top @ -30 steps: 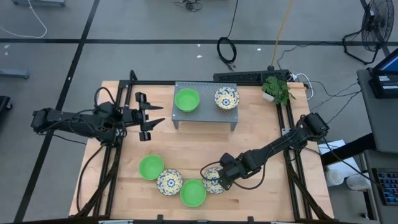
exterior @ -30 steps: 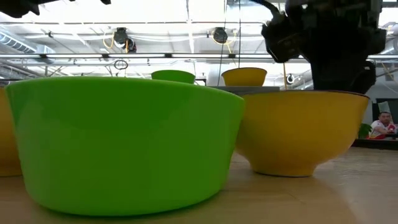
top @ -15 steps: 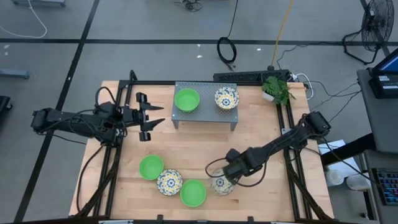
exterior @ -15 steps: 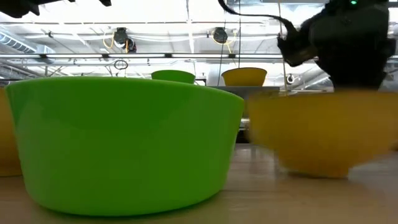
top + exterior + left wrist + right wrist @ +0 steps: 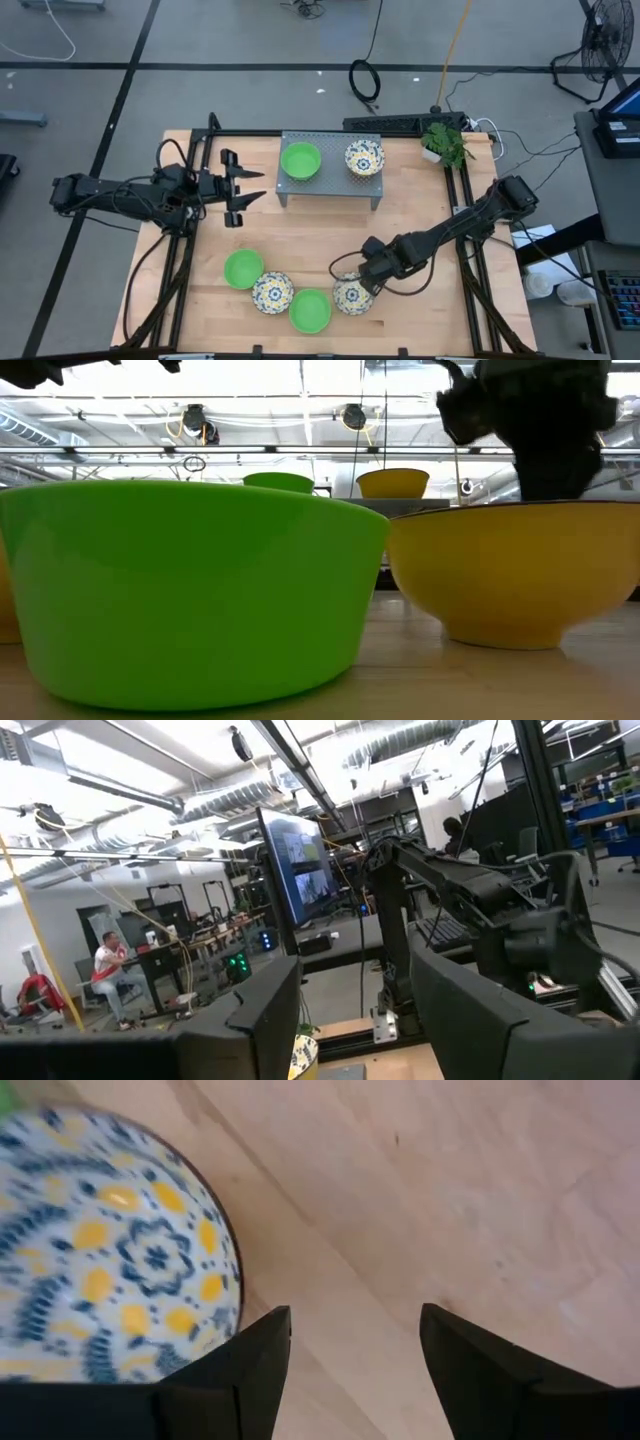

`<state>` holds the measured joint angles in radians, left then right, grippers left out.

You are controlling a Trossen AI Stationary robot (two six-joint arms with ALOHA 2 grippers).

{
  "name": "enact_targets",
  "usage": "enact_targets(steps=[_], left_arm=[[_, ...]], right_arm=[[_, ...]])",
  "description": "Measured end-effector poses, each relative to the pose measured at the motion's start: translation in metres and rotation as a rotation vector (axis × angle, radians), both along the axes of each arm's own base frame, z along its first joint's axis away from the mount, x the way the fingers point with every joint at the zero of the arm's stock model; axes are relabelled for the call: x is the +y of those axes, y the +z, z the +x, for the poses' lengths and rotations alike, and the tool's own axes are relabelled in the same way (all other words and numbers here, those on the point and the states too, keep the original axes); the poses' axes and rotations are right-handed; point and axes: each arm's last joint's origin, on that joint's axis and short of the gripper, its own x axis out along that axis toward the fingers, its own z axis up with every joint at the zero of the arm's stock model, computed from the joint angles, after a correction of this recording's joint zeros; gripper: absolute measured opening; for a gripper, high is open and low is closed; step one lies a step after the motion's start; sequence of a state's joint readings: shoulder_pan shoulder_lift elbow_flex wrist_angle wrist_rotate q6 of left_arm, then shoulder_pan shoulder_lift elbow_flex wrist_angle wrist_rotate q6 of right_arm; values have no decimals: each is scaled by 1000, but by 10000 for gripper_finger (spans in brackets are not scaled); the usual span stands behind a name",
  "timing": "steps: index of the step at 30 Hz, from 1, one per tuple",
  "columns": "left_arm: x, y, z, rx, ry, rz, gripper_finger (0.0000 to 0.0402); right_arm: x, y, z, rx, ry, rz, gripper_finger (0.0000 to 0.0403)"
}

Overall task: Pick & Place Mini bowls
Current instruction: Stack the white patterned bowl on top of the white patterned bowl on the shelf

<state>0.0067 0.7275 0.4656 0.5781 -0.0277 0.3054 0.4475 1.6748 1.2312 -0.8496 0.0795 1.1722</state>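
Observation:
Four mini bowls sit by the table's near edge: a green one [image 5: 242,269], a floral one [image 5: 271,292], a green one [image 5: 310,310] and a floral one [image 5: 352,296]. The last shows yellow outside in the low view [image 5: 510,570] and rests on its foot. Another green bowl [image 5: 300,160] and another floral bowl [image 5: 364,157] sit on the grey stand [image 5: 330,185]. My right gripper [image 5: 355,1320] is open just above the floral bowl's far-right rim [image 5: 232,1270]. My left gripper [image 5: 245,190] waits open, raised left of the stand. My right gripper comes from above, pointing down. One finger [image 5: 262,1355] stands at the outer side of the floral bowl's rim, the other over bare wood. Whether that finger touches the rim, I cannot tell. The bowl stands upright on the table.
A small potted plant [image 5: 443,143] stands at the far right corner. Black frame rails [image 5: 466,220] run along both table sides. Bare wood [image 5: 320,235] lies between the stand and the near row of bowls.
My right gripper has moved a little toward the table's far edge and right, and the floral bowl has shifted right. The bowl slid a little along the wood and now rests flat, nearer the low camera.

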Motion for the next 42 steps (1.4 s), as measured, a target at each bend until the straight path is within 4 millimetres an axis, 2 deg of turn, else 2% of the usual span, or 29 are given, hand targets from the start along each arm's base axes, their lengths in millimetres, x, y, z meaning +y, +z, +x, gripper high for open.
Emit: enact_targets(steps=[3, 6, 9, 13, 24, 34, 42], left_arm=[[0, 0, 0, -1, 0, 1, 194], [0, 0, 0, -1, 0, 1, 191], [0, 0, 0, 0, 1, 4, 191], [0, 0, 0, 0, 1, 3, 191], [0, 0, 0, 1, 0, 0, 191], [0, 0, 0, 2, -1, -5, 191], [0, 0, 0, 3, -2, -8, 191]], right_arm=[[0, 13, 3, -102, 2, 44, 210], [5, 16, 11, -187, 30, 82, 210], [10, 8, 15, -185, 50, 96, 210], [11, -5, 15, -99, 59, 95, 210], [17, -7, 15, -115, 67, 106, 210], [13, -33, 5, -103, 21, 116, 210], [13, -34, 5, -107, 24, 117, 197]])
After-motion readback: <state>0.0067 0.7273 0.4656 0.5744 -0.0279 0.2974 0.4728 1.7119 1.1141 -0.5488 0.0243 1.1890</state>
